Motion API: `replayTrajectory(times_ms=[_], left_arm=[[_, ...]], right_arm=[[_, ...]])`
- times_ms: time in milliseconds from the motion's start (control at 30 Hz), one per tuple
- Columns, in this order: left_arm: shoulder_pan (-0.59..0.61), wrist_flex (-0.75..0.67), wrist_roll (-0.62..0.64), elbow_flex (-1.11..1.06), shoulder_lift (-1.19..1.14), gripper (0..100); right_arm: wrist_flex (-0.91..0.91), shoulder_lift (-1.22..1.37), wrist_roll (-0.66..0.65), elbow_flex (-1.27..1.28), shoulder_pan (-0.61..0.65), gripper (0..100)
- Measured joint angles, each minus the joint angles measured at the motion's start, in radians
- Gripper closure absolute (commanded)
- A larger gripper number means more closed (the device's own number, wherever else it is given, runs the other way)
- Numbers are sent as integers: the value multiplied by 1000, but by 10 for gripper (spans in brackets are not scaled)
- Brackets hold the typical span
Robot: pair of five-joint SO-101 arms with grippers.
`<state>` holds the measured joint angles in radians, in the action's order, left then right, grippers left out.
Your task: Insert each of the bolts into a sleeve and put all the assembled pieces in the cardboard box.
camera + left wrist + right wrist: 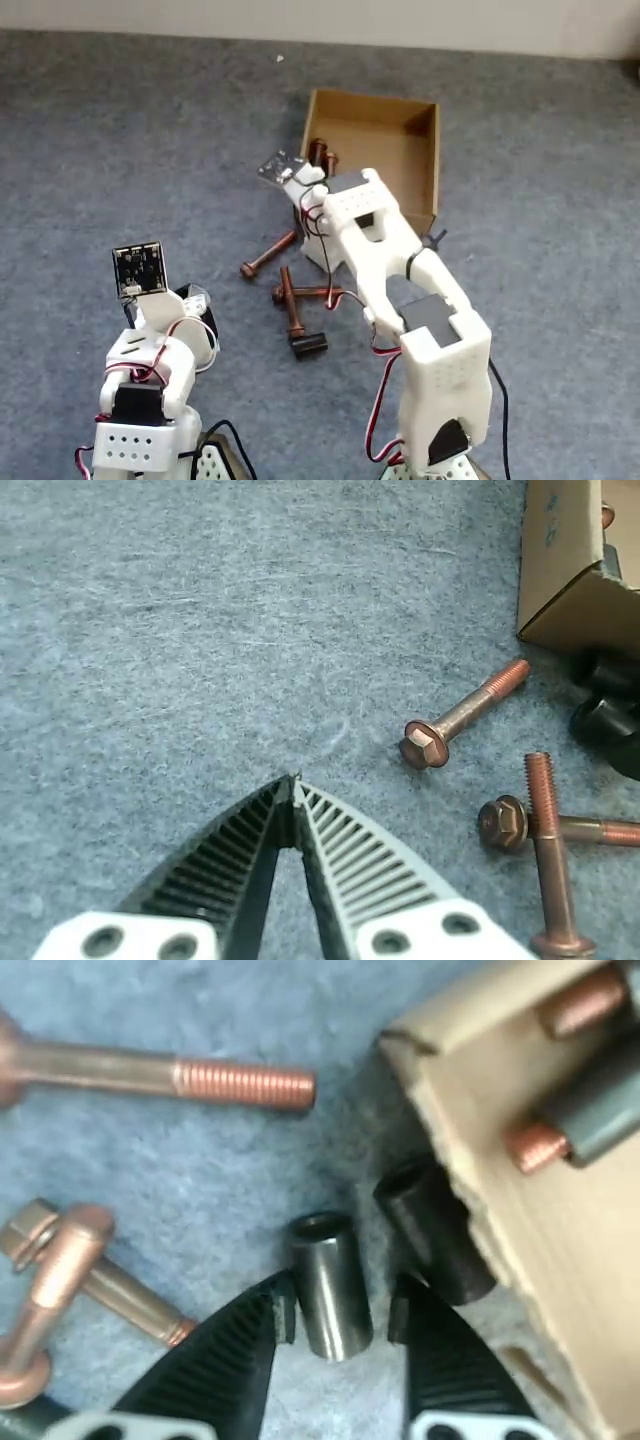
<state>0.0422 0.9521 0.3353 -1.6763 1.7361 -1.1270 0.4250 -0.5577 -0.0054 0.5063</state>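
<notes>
My right gripper [340, 1310] is open and straddles a dark sleeve [330, 1285] lying on the carpet, one finger at each side of it. A second sleeve [435, 1230] lies against the cardboard box [530, 1200]. Two assembled pieces [575, 1125] rest inside the box [420, 160]. Three loose copper bolts [270, 252] lie left of the box, two of them crossed [295, 297]. My left gripper [293, 782] is shut and empty over bare carpet, with the bolts [465, 712] ahead of it to one side. Another black sleeve [308, 345] lies nearer the arm bases.
The grey carpet stretches wide to the left and behind the box. The right arm [400, 280] reaches past the bolts toward the box's near left corner. The left arm [150, 350] sits folded at the front left.
</notes>
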Motion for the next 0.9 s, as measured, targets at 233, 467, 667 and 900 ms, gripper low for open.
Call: replayTrajectory(times_ms=[233, 467, 667, 900], left_arm=[[0, 0, 0, 0, 0, 990], [0, 0, 0, 0, 0, 990], [0, 0, 0, 0, 0, 990], [0, 0, -46, 0, 0, 992]], right_arm=[[2, -3, -68, 29, 6, 993], [-126, -81, -23, 31, 12, 993], [-132, -376, 63, 189, 14, 993], [-83, -738, 186, 517, 14, 993]])
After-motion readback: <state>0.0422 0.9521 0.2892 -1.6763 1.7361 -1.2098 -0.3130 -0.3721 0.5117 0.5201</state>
